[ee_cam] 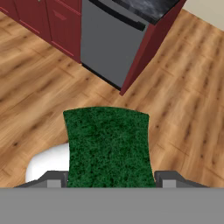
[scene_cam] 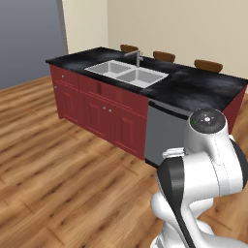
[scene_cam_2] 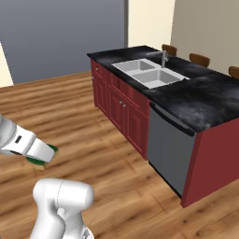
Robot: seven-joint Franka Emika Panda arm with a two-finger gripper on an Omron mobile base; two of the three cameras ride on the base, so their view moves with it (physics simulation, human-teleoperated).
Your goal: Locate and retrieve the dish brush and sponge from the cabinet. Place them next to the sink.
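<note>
My gripper [ee_cam: 111, 179] is shut on the sponge [ee_cam: 108, 146], whose dark green top fills the space between the two fingers. From the right base camera the gripper [scene_cam_2: 39, 156] hangs low at the left over the wooden floor, with the green and yellow sponge [scene_cam_2: 48, 158] sticking out of its tip. The white two-basin sink [scene_cam: 127, 72] with its grey faucet [scene_cam: 138, 58] is set in the black island counter [scene_cam: 193, 87], well ahead of the gripper. The same sink [scene_cam_2: 150, 71] sits at the upper right. The dish brush and the cabinet are out of view.
The island has low red cupboards [scene_cam: 97, 109] and a grey dishwasher [scene_cam_2: 170, 149] under the counter. Brown stools [scene_cam: 163, 55] stand behind it. Wooden floor [scene_cam: 58, 169] lies open between the robot and the island. A grey wall [scene_cam_2: 60, 32] stands at the back left.
</note>
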